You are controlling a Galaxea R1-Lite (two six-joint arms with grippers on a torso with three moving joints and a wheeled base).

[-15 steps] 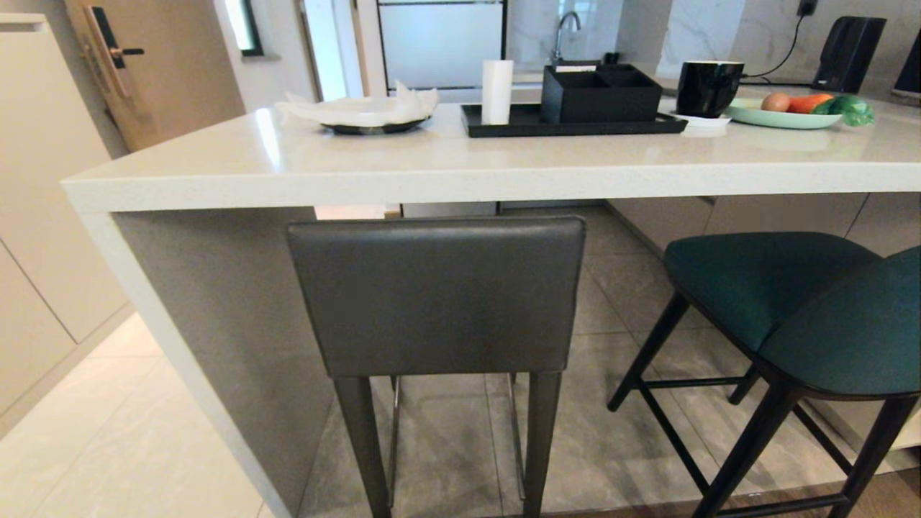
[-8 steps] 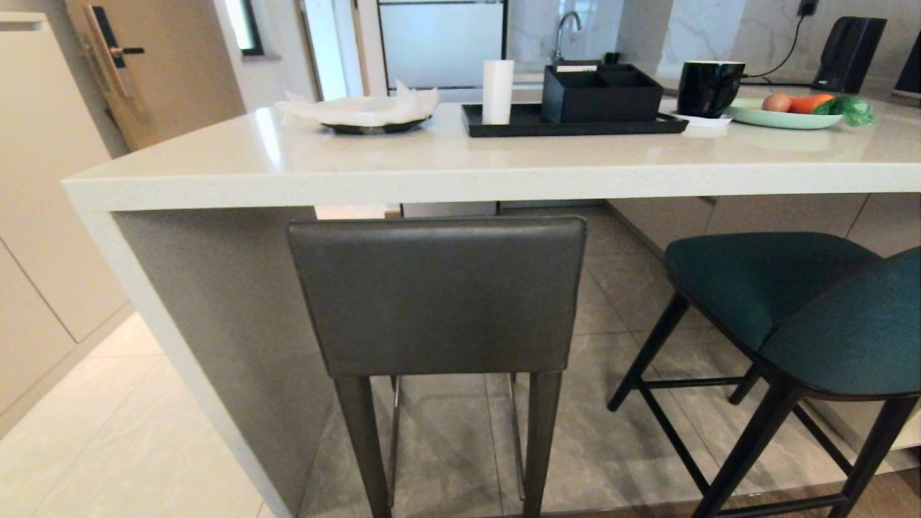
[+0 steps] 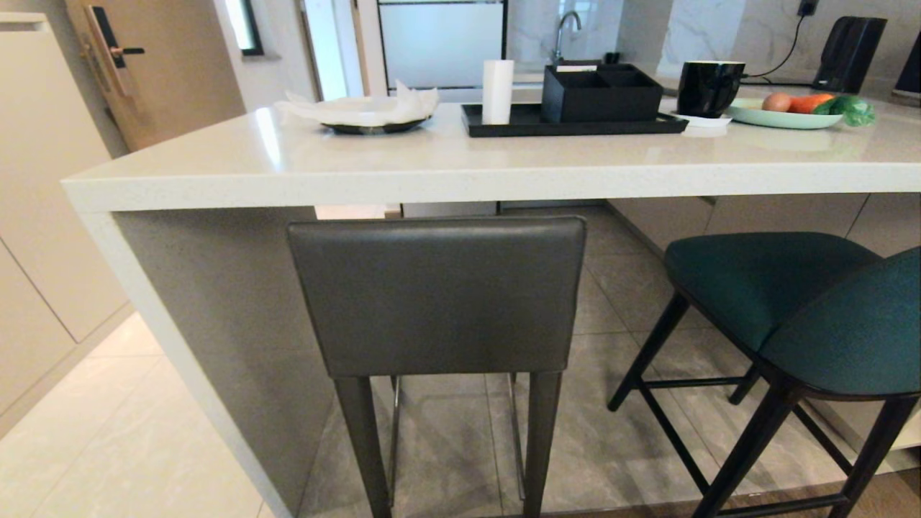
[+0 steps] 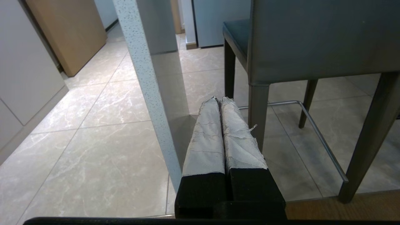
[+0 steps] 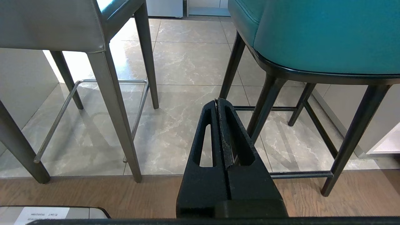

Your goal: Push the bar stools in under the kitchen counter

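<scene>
The grey bar stool [image 3: 439, 295] stands with its low back just below the front edge of the kitchen counter [image 3: 432, 180], its seat under the slab. At the right the teal bar stool [image 3: 806, 302] is turned at an angle, its curved back out from the counter. Neither arm shows in the head view. My left gripper [image 4: 218, 99] is shut and empty, low near the counter's end panel [image 4: 147, 81] and the grey stool's [image 4: 312, 37] rear leg. My right gripper [image 5: 216, 101] is shut and empty, low between the grey stool [image 5: 53, 25] and the teal stool [image 5: 318, 34].
On the counter stand a plate with white paper [image 3: 367, 115], a black tray [image 3: 518, 126] with a white cup and black box, a black mug [image 3: 709, 86] and a green plate of vegetables [image 3: 791, 111]. Cabinets [image 3: 36, 216] line the left wall. A wood floor strip [image 5: 78, 190] lies before the tiles.
</scene>
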